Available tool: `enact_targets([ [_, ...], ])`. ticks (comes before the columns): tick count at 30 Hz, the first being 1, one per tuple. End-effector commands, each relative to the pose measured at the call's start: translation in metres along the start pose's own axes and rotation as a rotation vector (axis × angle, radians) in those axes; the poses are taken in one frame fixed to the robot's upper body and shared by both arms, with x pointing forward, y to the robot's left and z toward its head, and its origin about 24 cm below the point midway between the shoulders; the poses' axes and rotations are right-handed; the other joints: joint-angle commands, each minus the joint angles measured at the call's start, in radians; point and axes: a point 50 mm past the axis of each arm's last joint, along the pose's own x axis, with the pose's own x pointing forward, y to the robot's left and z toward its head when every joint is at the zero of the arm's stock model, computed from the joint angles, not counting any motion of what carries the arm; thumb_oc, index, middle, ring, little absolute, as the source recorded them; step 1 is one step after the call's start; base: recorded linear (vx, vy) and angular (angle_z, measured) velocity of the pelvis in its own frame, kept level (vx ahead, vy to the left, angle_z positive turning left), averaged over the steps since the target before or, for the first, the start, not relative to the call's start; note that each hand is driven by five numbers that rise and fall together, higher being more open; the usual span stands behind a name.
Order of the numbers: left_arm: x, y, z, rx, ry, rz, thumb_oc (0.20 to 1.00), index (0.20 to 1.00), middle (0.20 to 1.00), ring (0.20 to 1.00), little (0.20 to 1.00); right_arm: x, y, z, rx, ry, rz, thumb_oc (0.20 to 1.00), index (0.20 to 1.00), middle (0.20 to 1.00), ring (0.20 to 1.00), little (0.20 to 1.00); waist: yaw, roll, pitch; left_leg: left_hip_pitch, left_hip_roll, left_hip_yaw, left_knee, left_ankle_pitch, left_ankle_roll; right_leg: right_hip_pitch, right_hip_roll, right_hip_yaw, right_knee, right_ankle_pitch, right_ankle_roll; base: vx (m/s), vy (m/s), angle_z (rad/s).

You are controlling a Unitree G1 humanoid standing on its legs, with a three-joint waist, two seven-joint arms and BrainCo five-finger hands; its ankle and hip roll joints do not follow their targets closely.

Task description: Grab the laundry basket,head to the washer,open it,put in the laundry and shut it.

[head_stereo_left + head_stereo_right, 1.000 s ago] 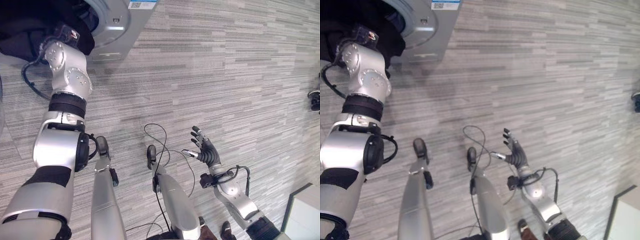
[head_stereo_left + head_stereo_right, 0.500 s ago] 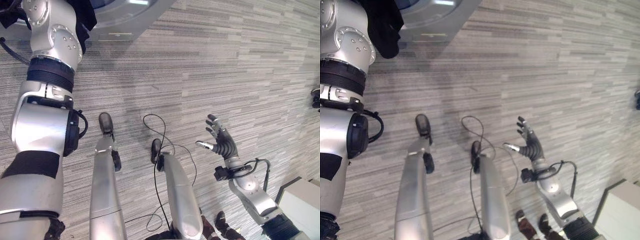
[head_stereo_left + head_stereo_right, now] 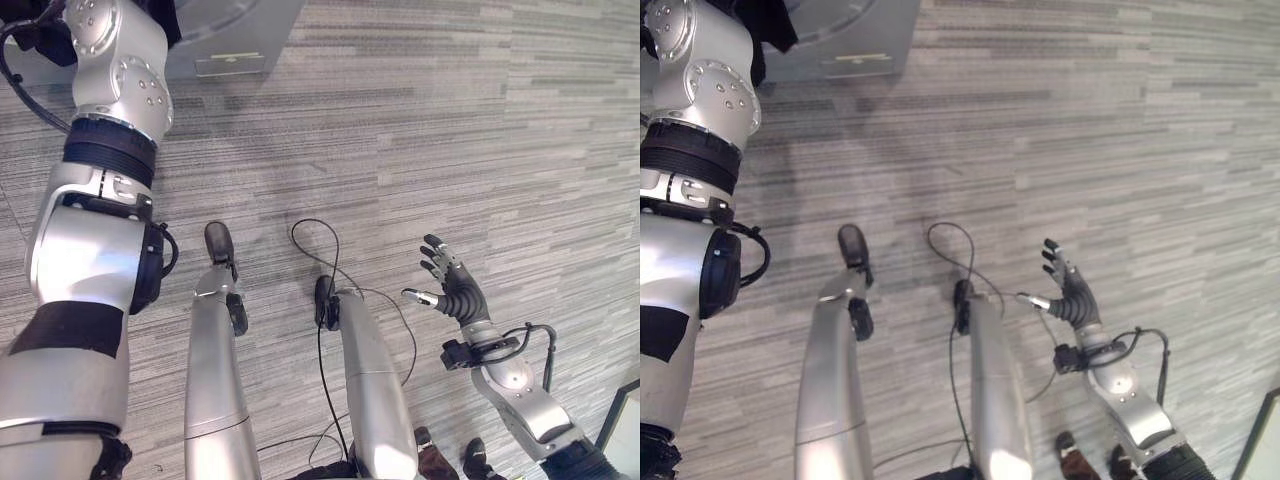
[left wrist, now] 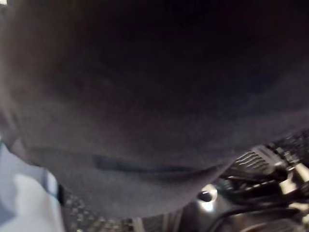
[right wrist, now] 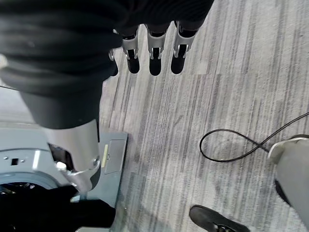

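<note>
Grey striped carpet point(image 3: 420, 130) covers the whole floor. At the far left stands the grey washer point(image 3: 225, 40), with a small flat label plate low on its front; its writing is too small to read. Dark laundry point(image 4: 145, 96) hangs right in front of the left wrist camera, by the washer's metal drum. I cannot tell what the left hand does. Near right, the right hand point(image 3: 455, 290) hovers with fingers spread, holding nothing.

Grey striped carpet floor point(image 3: 450, 120)
</note>
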Motion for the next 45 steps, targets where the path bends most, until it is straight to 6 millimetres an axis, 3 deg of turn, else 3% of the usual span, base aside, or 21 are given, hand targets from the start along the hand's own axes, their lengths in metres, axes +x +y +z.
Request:
enact_targets([
  [1,0.012,-0.004,0.060,-0.035,-0.179,-0.036,0.200,0.200,0.200,0.200,0.200,-0.001,-0.021,0.019,-0.027,-0.096,-0.079,1.000,1.000,1.000,1.000,1.000,-0.031,0.052,-0.060,0.036,-0.004,-0.055,0.136,-0.307,0.003,0.118,0.034,-0.010,-0.033,0.120,-0.098,0.00,0.000,0.00],
  [3,0.015,0.000,0.068,0.003,-0.216,-0.026,0.200,0.200,0.200,0.200,0.200,-0.004,-0.023,0.020,-0.020,-0.100,-0.088,1.000,1.000,1.000,1.000,1.000,-0.027,0.061,-0.059,0.030,-0.008,-0.045,0.135,-0.306,0.011,0.115,0.027,-0.007,-0.043,0.152,-0.082,0.02,0.059,0.04],
  [6,0.013,0.002,0.059,0.007,-0.207,-0.013,0.200,0.200,0.200,0.200,0.200,-0.009,-0.020,0.012,-0.023,-0.062,-0.078,1.000,1.000,1.000,1.000,1.000,-0.025,0.070,-0.066,0.043,-0.011,-0.036,0.116,-0.302,0.014,0.130,0.025,-0.005,-0.069,0.180,-0.069,0.02,0.056,0.03],
  [12,0.013,0.005,0.058,0.025,-0.215,0.002,0.200,0.200,0.200,0.200,0.200,-0.011,-0.023,0.011,-0.042,-0.050,-0.055,1.000,1.000,1.000,1.000,1.000,-0.025,0.059,-0.073,0.083,-0.002,-0.026,0.058,-0.290,0.009,0.173,0.033,-0.017,-0.152,0.159,-0.076,0.02,0.024,-0.02],
  [20,0.017,0.002,0.094,0.080,-0.330,-0.008,0.200,0.200,0.200,0.200,0.200,-0.017,-0.042,0.016,-0.056,-0.065,-0.109,1.000,1.000,1.000,1.000,1.000,-0.043,0.040,-0.096,0.115,0.015,-0.015,-0.061,-0.264,-0.005,0.290,0.049,-0.033,-0.431,0.229,-0.031,0.04,0.052,-0.14],
  [22,0.015,-0.003,0.104,0.058,-0.366,-0.017,0.200,0.200,0.200,0.200,0.200,-0.021,-0.047,0.017,-0.072,-0.070,-0.123,1.000,1.000,1.000,1.000,1.000,-0.057,0.034,-0.110,0.117,0.022,-0.001,-0.087,-0.263,-0.010,0.347,0.048,-0.041,-0.542,0.283,0.006,0.04,0.096,-0.11],
  [23,0.015,-0.004,0.105,0.058,-0.367,-0.017,0.269,0.269,0.269,0.269,0.269,-0.021,-0.047,0.017,-0.071,-0.070,-0.123,1.000,1.000,1.000,1.000,1.000,-0.056,0.033,-0.110,0.118,0.022,0.000,-0.090,-0.262,-0.009,0.351,0.048,-0.040,-0.550,0.289,0.008,-0.01,0.075,-0.16],
  [24,0.011,-0.010,0.115,0.022,-0.407,-0.049,1.000,1.000,1.000,1.000,1.000,-0.022,-0.051,0.021,-0.068,-0.089,-0.138,1.000,1.000,1.000,1.000,1.000,-0.071,0.026,-0.117,0.115,0.026,0.001,-0.116,-0.253,-0.011,0.356,0.049,-0.028,-0.589,0.359,0.039,-0.01,0.053,-0.21],
  [27,0.007,-0.015,0.125,0.026,-0.468,-0.112,1.000,1.000,1.000,1.000,1.000,-0.026,-0.064,0.025,-0.059,-0.104,-0.188,1.000,1.000,1.000,1.000,1.000,-0.090,0.025,-0.143,0.104,0.043,0.024,-0.134,-0.245,-0.020,0.436,0.038,-0.030,-0.726,0.416,0.063,-0.01,0.032,-0.12],
  [31,-0.002,-0.026,0.114,0.015,-0.483,-0.147,1.000,1.000,1.000,1.000,1.000,-0.036,-0.065,0.018,-0.050,-0.062,-0.196,1.000,1.000,1.000,1.000,1.000,-0.085,0.020,-0.160,0.115,0.043,0.030,-0.142,-0.244,-0.031,0.547,0.027,-0.028,-0.827,0.433,0.060,0.03,-0.006,-0.15],
  [35,-0.001,-0.024,0.091,0.109,-0.446,-0.104,1.000,1.000,1.000,1.000,1.000,-0.035,-0.062,0.016,-0.064,-0.050,-0.155,1.000,1.000,1.000,1.000,1.000,-0.072,0.013,-0.160,0.127,0.034,0.033,-0.148,-0.248,-0.032,0.578,0.024,-0.025,-0.843,0.432,0.055,-0.02,0.028,0.02],
  [40,0.007,-0.018,0.082,0.258,-0.407,-0.071,1.000,1.000,1.000,1.000,1.000,-0.031,-0.064,0.017,-0.096,-0.050,-0.127,1.000,1.000,1.000,1.000,1.000,-0.073,0.010,-0.162,0.125,0.028,0.031,-0.162,-0.243,-0.030,0.572,0.028,-0.025,-0.845,0.422,0.056,-0.04,0.007,-0.04],
  [41,0.010,-0.017,0.082,0.356,-0.410,-0.083,1.000,1.000,1.000,1.000,1.000,-0.031,-0.067,0.020,-0.116,-0.054,-0.128,1.000,1.000,1.000,1.000,1.000,-0.075,0.011,-0.162,0.124,0.028,0.032,-0.165,-0.236,-0.029,0.566,0.031,-0.027,-0.841,0.417,0.055,-0.05,0.004,-0.02],
  [45,0.010,-0.022,0.081,0.412,-0.398,-0.124,1.000,1.000,1.000,1.000,1.000,-0.034,-0.072,0.019,-0.136,-0.040,-0.136,1.000,1.000,1.000,1.000,1.000,-0.068,0.015,-0.162,0.123,0.021,0.029,-0.173,-0.226,-0.028,0.548,0.034,-0.033,-0.824,0.394,0.047,-0.02,-0.006,0.00],
])
